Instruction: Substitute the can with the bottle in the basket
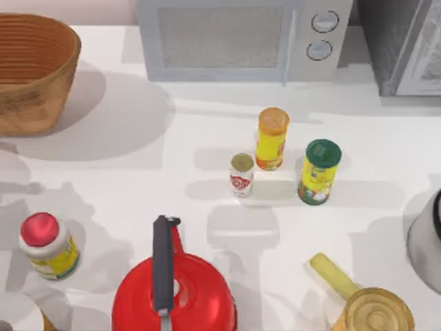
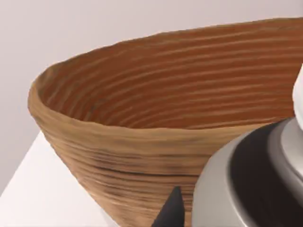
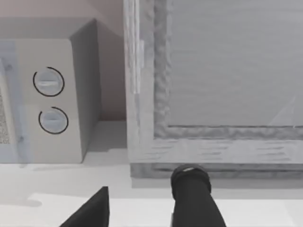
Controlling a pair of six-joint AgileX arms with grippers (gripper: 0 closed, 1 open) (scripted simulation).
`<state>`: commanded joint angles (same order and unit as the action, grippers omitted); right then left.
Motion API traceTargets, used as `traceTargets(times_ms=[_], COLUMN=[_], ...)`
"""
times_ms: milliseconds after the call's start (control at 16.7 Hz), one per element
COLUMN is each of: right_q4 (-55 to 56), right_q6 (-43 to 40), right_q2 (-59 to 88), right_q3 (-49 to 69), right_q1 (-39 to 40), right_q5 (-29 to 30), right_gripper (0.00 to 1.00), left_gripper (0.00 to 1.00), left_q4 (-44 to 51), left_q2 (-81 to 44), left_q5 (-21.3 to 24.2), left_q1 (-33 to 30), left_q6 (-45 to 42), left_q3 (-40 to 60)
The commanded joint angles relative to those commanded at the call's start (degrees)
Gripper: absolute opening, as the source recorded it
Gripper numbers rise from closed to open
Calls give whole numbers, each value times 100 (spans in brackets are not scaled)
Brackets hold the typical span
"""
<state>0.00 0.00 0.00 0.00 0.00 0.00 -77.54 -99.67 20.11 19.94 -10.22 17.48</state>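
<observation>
The can (image 1: 241, 174), short with a white-and-red label and a pale top, stands upright on the table near the middle, outside the basket. The wicker basket (image 1: 31, 76) sits at the back left corner, and its ribbed wall (image 2: 142, 142) looms close in the left wrist view. A dark wedge of my left gripper (image 2: 173, 210) points toward it. In the right wrist view a slim dark capped cylinder (image 3: 194, 198), seemingly the bottle, stands beside a dark part of my right gripper (image 3: 92, 213). Its label is hidden.
A yellow orange-lidded canister (image 1: 272, 138) and a green-lidded canister (image 1: 319, 171) stand to the right of the can. A red kettle (image 1: 172, 293) and a red-capped jar (image 1: 47, 245) stand in front, a yellow pan (image 1: 372, 310) at front right. A microwave (image 1: 241, 38) lines the back, with a grey vessel (image 1: 427, 241) at the right edge.
</observation>
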Motion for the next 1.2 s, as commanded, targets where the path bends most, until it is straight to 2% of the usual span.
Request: traceTargets(times_ms=[180,420,780,960,1200], right_q4=[0,0,0,0,0], right_q6=[0,0,0,0,0], right_q2=[0,0,0,0,0], right_q3=[0,0,0,0,0], right_q1=[0,0,0,0,0], right_q5=[0,0,0,0,0], right_gripper=[100,100,100,100,100], left_gripper=[0,0,0,0,0], left_q4=[1061,3097,6004,6838,7129], left_q2=[733,1412,1546,1405,1276], left_q5=[-98,-343,-703,-811,-842], left_q1=[239,350,-327,-787,-1005], left_q6=[-177,-172,276,546,677], left_q3=[504,1754,4006,4847,5146])
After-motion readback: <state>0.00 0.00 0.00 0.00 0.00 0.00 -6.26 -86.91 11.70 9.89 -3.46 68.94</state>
